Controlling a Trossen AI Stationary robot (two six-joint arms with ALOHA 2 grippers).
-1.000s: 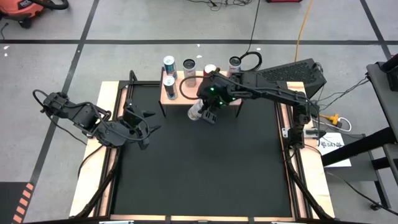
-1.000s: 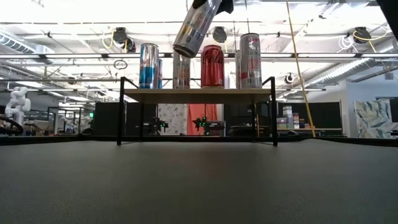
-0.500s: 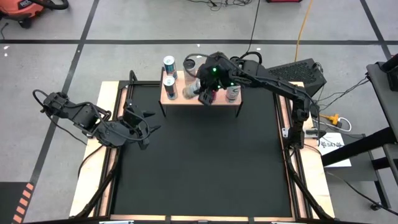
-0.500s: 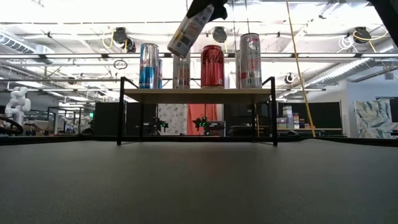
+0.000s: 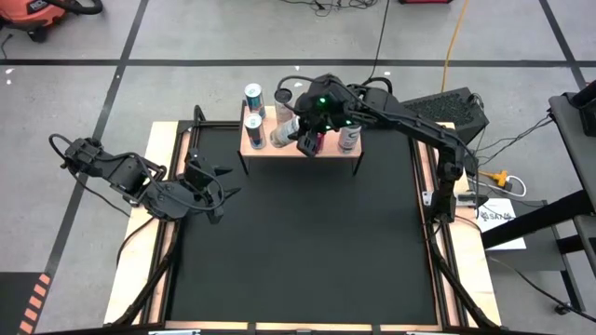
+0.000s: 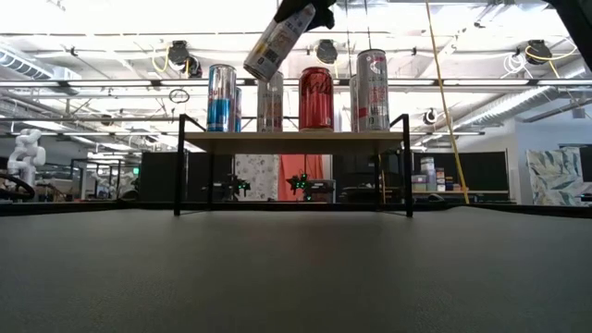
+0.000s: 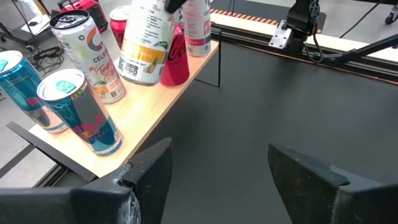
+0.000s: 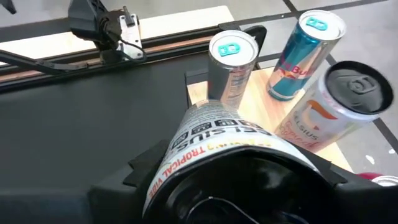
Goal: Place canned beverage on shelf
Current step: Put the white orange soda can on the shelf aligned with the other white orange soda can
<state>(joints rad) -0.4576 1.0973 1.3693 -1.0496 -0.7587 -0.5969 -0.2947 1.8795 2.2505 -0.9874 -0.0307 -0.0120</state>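
The shelf (image 5: 300, 147) is a light-wood board on black legs at the table's far edge. Several cans stand on it: two blue ones (image 5: 253, 127), a white one (image 7: 84, 46), a red one (image 6: 316, 97) and a white-and-red one (image 6: 372, 90). My right gripper (image 5: 307, 140) is over the shelf, shut on a white Celsius can (image 5: 284, 131) that is tilted above the standing cans (image 6: 276, 42). My left gripper (image 5: 220, 187) is open and empty at the table's left side, high over the mat. My right gripper pinches the white can's side wall (image 8: 205, 146) between its two fingers, near the can's upper end (image 6: 298, 17). The can is lifted clear of the shelf board and tilted. Its lower end (image 6: 259, 63) points down and toward the table's left.
The black mat (image 5: 298, 242) covers the table in front of the shelf. Wooden strips (image 5: 140, 261) run along the table's sides. On the shelf board a bare patch of wood (image 8: 264, 109) lies between the blue cans and the white can.
My right gripper has carried the white can from in front of the shelf toward the table's far edge, to above the shelf board, and a little up. The can has stayed clear and tipped further toward the left.
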